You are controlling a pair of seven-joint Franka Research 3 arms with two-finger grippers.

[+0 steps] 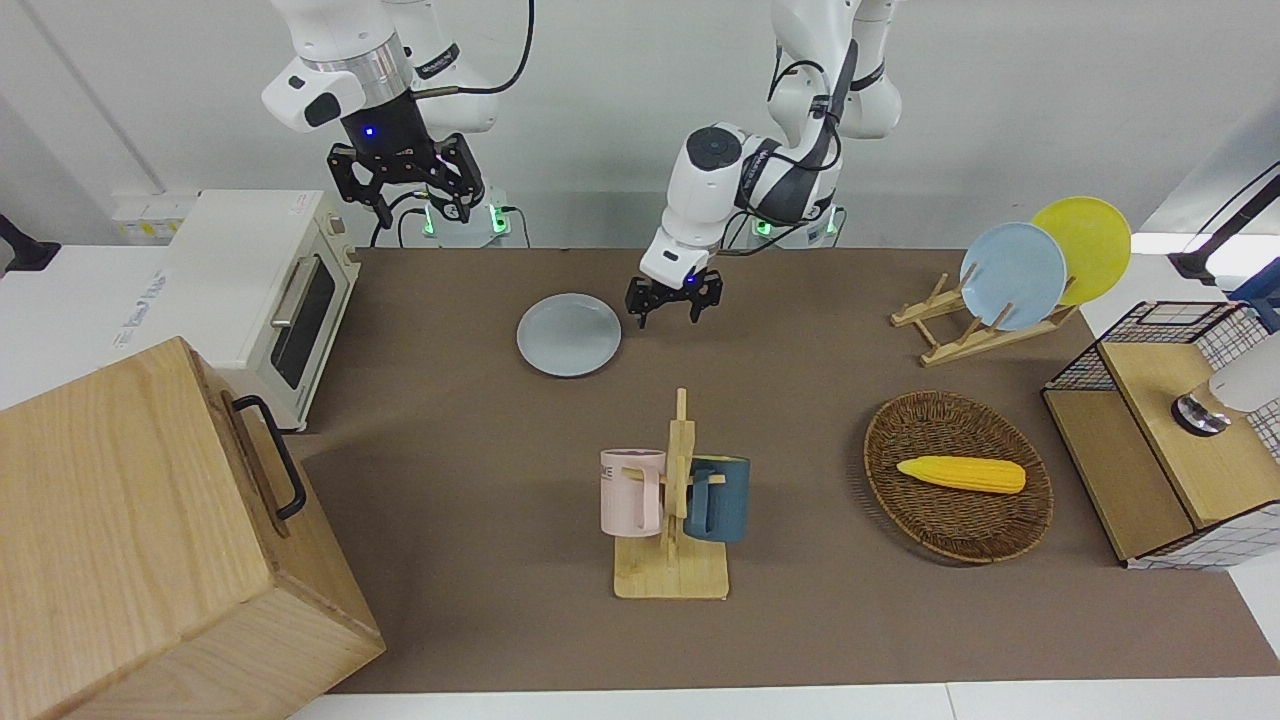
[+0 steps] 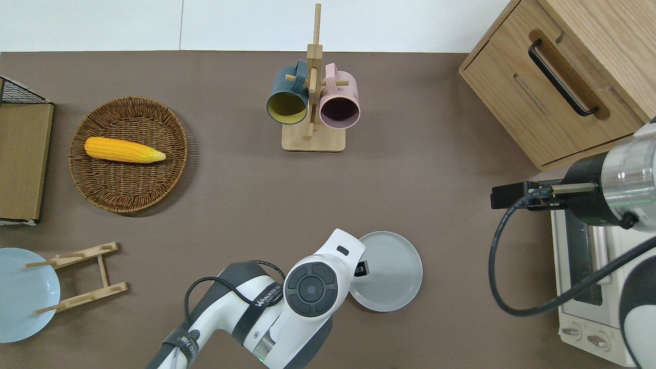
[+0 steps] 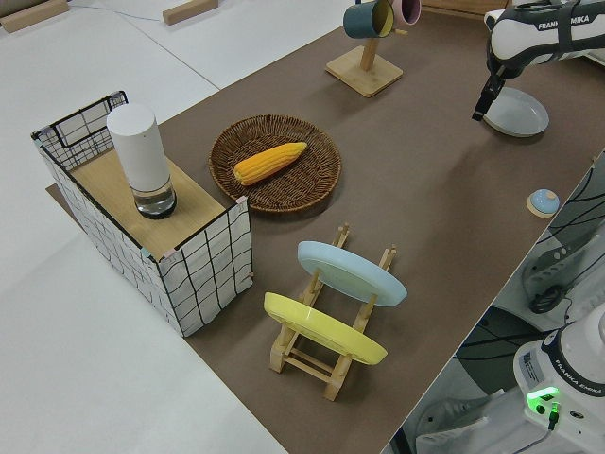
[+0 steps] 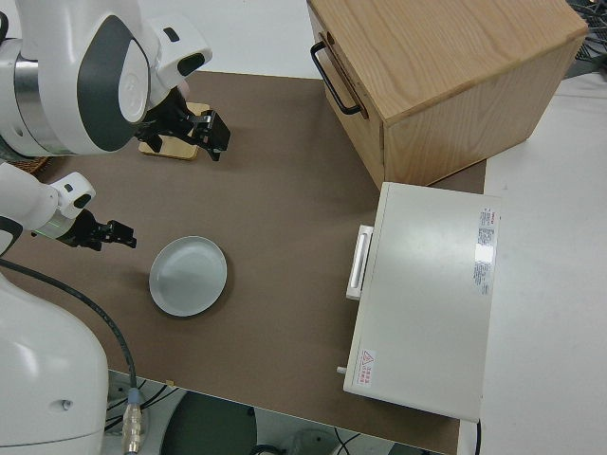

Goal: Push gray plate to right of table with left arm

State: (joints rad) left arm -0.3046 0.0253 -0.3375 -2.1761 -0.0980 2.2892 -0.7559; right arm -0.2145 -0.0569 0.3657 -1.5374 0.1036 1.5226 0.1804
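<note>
The gray plate (image 1: 568,335) lies flat on the brown table (image 1: 820,390), close to the robots and toward the right arm's end; it also shows in the overhead view (image 2: 392,271) and the right side view (image 4: 188,276). My left gripper (image 1: 671,312) is open and empty. It hangs raised in the air, and in the overhead view (image 2: 361,268) it is over the plate's rim on the side toward the left arm's end, without touching it. The right arm is parked, its gripper (image 1: 420,205) open and empty.
A white toaster oven (image 1: 260,300) and a wooden cabinet (image 1: 150,530) stand at the right arm's end. A mug rack (image 1: 675,500) stands mid-table, farther from the robots. A basket with corn (image 1: 957,475), a plate rack (image 1: 1010,275) and a wire crate (image 1: 1160,430) fill the left arm's end.
</note>
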